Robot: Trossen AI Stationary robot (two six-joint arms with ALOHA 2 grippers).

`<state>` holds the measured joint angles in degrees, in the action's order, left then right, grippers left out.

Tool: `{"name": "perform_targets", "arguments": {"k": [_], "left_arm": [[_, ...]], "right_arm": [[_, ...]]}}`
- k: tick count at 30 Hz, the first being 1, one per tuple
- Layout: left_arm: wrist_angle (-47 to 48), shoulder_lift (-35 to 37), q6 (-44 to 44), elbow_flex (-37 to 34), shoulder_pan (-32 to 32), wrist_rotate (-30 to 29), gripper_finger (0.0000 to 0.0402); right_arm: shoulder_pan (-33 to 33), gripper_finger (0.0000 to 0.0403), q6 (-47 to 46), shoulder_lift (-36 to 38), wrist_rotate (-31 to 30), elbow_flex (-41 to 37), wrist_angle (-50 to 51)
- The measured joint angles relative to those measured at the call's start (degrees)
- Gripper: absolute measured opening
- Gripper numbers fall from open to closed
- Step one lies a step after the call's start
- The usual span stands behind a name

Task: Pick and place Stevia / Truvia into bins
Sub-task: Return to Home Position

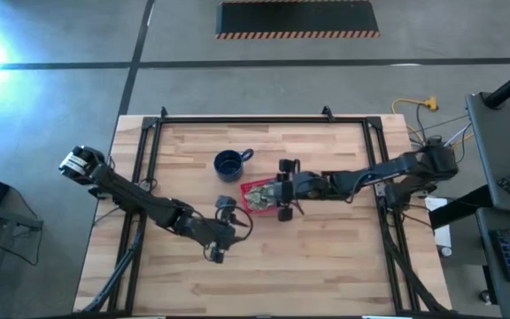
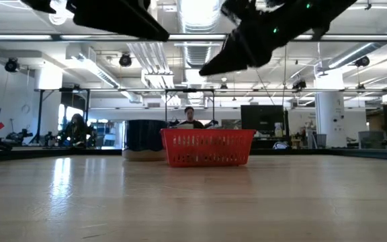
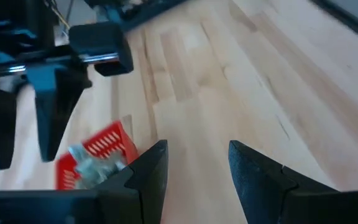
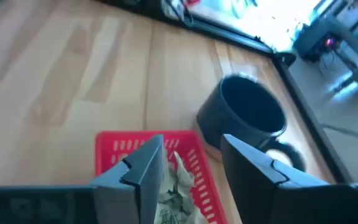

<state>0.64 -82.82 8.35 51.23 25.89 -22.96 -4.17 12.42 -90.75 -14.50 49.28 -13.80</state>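
Table (image 1: 326, 257): I find a basket and a mug standing on it, both around its middle.
Basket (image 1: 257, 197): about midway between the table's left and right sides, slightly toward the far edge.
Sachets (image 4: 173, 190): heaped inside the basket.
Mug (image 1: 230, 163): behind the basket and to its left, just beside its far left corner. I cannot tell whether they touch.
Right gripper (image 1: 277, 190): hangs above the basket's right end, with its arm reaching in from the right side.
Left gripper (image 1: 233, 229): in the air, before the basket and to its left, with its arm entering from the left side.
Person (image 2: 189, 115): I note one in the room beyond the far edge, in line behind the basket.
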Motion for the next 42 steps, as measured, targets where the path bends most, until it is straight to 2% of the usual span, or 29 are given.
{"name": "perform_targets", "arguments": {"k": [3, 5, 8, 10, 11, 14, 19, 22, 27, 32, 37, 42], "left_arm": [[0.40, 1.66, 1.30, 0.11, 0.07, -1.79, 0.0154], [0.59, 3.24, 1.16, -0.33, 0.08, -7.39, 0.0154], [0.44, 6.29, 1.31, -1.06, 0.03, -19.64, 0.0154], [0.42, 8.46, 3.56, -1.75, -0.15, -24.00, 0.0154], [-0.37, 9.64, 5.34, -2.01, -0.59, -24.26, 0.0154], [-2.86, 13.69, 9.49, -2.07, -2.50, -20.55, 0.0154], [-3.13, 22.19, 11.61, -2.15, -8.80, -1.43, 0.0154], [-2.91, 26.20, 11.47, -3.25, -12.60, 4.69, 0.0154], [-2.42, 32.37, 11.28, -8.00, -15.20, 5.72, 0.0154], [-2.57, 41.75, 9.17, -14.49, -17.13, 4.86, 0.0154], [-2.27, 52.27, 7.40, -20.89, -17.38, 4.87, 0.0154], [-2.60, 58.63, 5.72, -25.90, -17.38, 4.91, 0.0154]], "right_arm": [[-1.29, 0.0156, 0.97, 3.91, -0.05, 0.00, 2.68], [-2.27, 0.0155, 1.37, 7.01, -0.05, 0.00, 4.49], [-3.53, 0.0151, 1.07, 12.33, 0.02, -0.14, 8.28], [-4.07, 0.0148, 0.31, 15.54, 0.02, -0.56, 10.03], [-4.23, 0.0147, 0.19, 17.13, 0.01, -0.87, 10.65], [-4.33, 0.0143, 0.40, 20.97, 0.02, -1.58, 10.36], [-4.33, 0.0142, 1.33, 24.80, 1.25, -2.59, 9.88], [-4.35, 0.0144, 1.56, 25.70, 3.33, -3.57, 9.97], [-4.22, 0.0145, 1.26, 27.21, 3.18, -4.83, 10.43], [-4.22, 0.0139, 0.40, 31.16, 3.02, -6.46, 10.30], [-4.22, 0.0137, -1.22, 38.14, 3.02, -11.39, 9.84], [-4.22, 0.0141, -2.39, 45.64, 4.42, -17.53, 4.68]]}}
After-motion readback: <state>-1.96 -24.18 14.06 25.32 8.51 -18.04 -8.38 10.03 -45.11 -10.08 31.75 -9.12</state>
